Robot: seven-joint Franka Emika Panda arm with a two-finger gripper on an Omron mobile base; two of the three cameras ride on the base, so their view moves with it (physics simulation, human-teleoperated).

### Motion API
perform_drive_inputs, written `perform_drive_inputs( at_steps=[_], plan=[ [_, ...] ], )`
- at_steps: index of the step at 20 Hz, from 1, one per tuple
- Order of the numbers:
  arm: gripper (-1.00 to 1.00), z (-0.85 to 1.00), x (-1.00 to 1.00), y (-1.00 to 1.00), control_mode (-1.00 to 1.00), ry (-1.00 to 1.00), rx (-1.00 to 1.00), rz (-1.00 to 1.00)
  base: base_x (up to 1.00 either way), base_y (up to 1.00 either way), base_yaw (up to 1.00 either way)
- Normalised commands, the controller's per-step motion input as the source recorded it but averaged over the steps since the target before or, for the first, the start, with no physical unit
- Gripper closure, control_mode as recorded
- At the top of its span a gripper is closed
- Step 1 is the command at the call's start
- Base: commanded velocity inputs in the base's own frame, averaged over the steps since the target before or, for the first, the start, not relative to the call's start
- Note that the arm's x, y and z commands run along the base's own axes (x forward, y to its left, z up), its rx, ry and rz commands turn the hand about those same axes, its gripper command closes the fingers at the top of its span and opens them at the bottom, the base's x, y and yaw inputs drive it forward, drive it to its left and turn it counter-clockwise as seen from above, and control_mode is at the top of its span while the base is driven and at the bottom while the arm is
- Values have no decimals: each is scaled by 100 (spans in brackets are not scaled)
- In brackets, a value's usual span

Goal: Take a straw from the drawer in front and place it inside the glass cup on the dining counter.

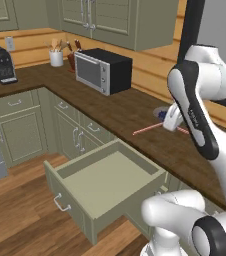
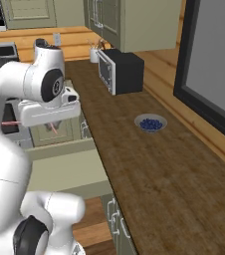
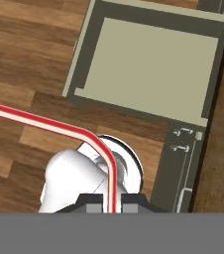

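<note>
- Worktop [image 1: 130, 112]: dark wood over green cabinets, carrying a black microwave [image 1: 102, 70] and a small bowl of blue items [image 2: 151, 122].
- Drawer [image 1: 107, 182]: pulled fully out below the worktop edge, interior bare.
- Gripper [image 3: 111, 201]: raised above the drawer, fingers pinched on the straw.
- Straw [image 3: 59, 126]: clamped partway along, bent, extending sideways beyond the hand.

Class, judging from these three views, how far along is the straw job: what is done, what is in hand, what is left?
Done: the drawer stands open and bare inside. In hand: the straw is pinched between the fingers, held above the drawer. Left: carrying it to the glass cup on the dining counter and dropping it in.
</note>
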Motion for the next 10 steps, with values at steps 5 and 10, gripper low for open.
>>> perform_drive_inputs(
  at_steps=[5,10],
  plan=[
    [100,0,-59,-2,-100,0,0,-16,0,0,0],
    [100,0,-36,5,100,0,0,-11,-16,0,-2]
  ],
)
